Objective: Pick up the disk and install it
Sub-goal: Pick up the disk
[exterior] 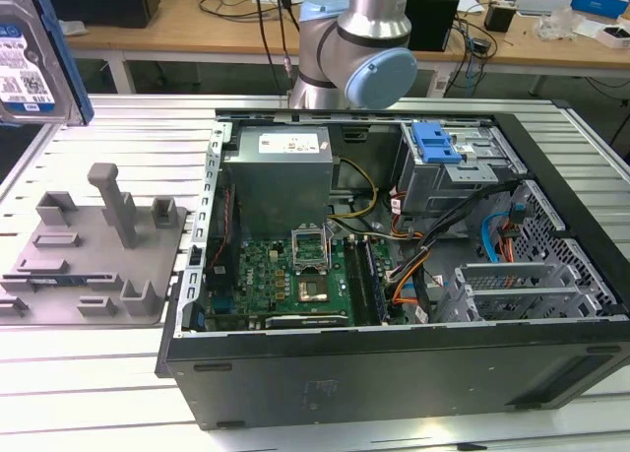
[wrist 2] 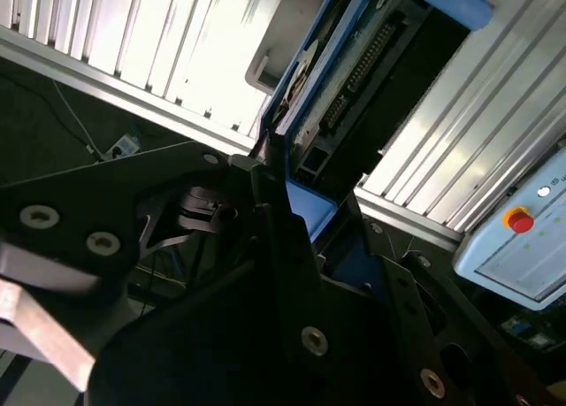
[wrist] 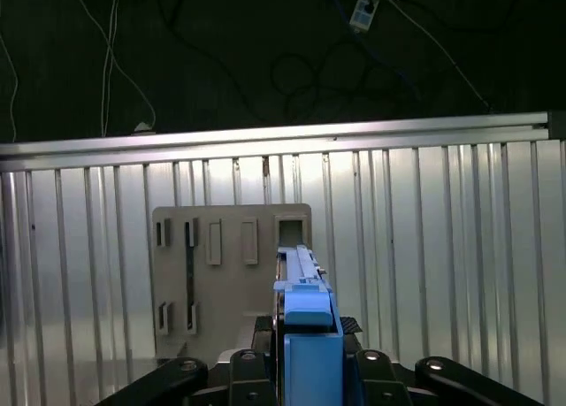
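Jaws: clamping the disk [wrist: 302, 273] by its blue plastic carrier, one black finger [wrist: 351, 325] pressing on each side in the first wrist view.
Gripper [wrist 2: 281, 189]: gripping the disk edge-on; its dark, matte links are showing round screw heads.
Disk: hanging in the air over the table's [exterior: 128, 112] far corner at the exterior view's left, with its silver metal body [exterior: 28, 63] sitting in a blue frame. The white-and-blue label is facing outward, and its print is too small to read.
Table: showing ribbed, pale aluminium slats.
Fixture plate [exterior: 89, 245]: lying flat along the table's edge at the exterior view's left, grey, with pegs and slots standing up.
Computer case [exterior: 394, 373]: lying open beside the plate, showing a green motherboard [exterior: 285, 275] and a grey power-supply box [exterior: 281, 171].
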Tool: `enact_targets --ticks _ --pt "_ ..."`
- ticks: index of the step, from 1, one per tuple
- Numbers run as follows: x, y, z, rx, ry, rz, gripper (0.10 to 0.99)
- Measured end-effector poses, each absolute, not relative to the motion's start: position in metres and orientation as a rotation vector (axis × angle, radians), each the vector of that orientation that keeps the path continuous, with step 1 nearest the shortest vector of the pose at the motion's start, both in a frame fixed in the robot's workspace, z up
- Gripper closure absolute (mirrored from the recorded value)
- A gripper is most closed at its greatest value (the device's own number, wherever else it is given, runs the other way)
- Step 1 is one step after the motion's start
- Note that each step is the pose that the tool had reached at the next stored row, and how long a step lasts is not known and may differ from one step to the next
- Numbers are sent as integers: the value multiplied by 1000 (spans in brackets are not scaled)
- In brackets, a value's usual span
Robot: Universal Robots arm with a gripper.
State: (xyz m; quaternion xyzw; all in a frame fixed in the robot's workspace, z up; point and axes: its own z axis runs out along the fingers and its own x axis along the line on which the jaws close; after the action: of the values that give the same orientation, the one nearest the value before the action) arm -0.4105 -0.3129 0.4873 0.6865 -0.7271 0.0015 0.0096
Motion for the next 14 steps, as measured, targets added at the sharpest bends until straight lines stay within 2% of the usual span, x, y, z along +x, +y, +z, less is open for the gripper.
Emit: enact_targets --ticks 7,14 --pt "-408 -314 493 2144 -2270 5 718" --pt "-377 -319 496 2141 -2267 -2 718"
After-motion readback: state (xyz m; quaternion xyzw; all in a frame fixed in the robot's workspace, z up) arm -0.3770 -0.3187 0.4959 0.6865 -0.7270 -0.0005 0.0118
